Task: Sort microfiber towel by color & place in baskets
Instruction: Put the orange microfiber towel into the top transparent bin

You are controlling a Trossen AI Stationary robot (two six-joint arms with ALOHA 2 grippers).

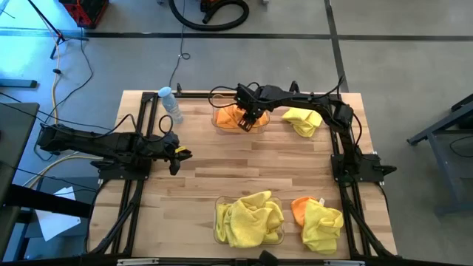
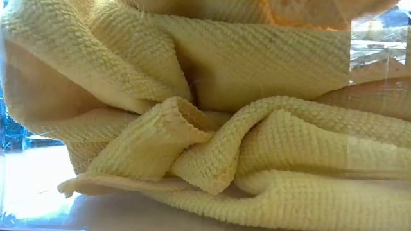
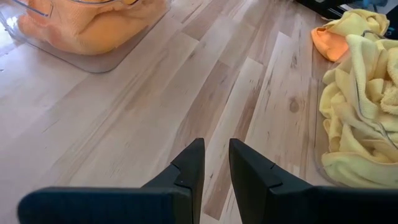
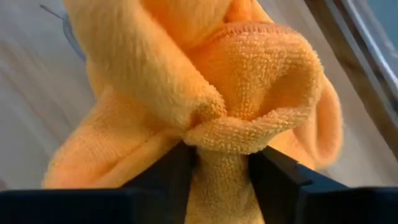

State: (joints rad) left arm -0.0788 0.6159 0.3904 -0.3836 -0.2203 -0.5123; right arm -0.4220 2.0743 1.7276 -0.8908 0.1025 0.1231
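The far clear basket holds orange towels and shows again in the left wrist view. My right gripper hovers over it, shut on an orange towel. The near basket is heaped with yellow towels, which fill the low view. One yellow towel lies on the table to the right of the far basket. An orange towel and a yellow one lie to the right of the near basket. My left gripper waits at the table's left, fingers a narrow gap apart, touching nothing. My right gripper pinches a bunched fold of the orange towel between its two fingers, several layers gathered together. It comes from above, over the far basket. The towel bulges out beyond the fingers. Whether its lower end rests in the basket I cannot tell.
A small plastic water bottle lies near the far left corner. Dark metal frame rails run along the table's left and right sides. Bare wood stretches across the middle between the two baskets.
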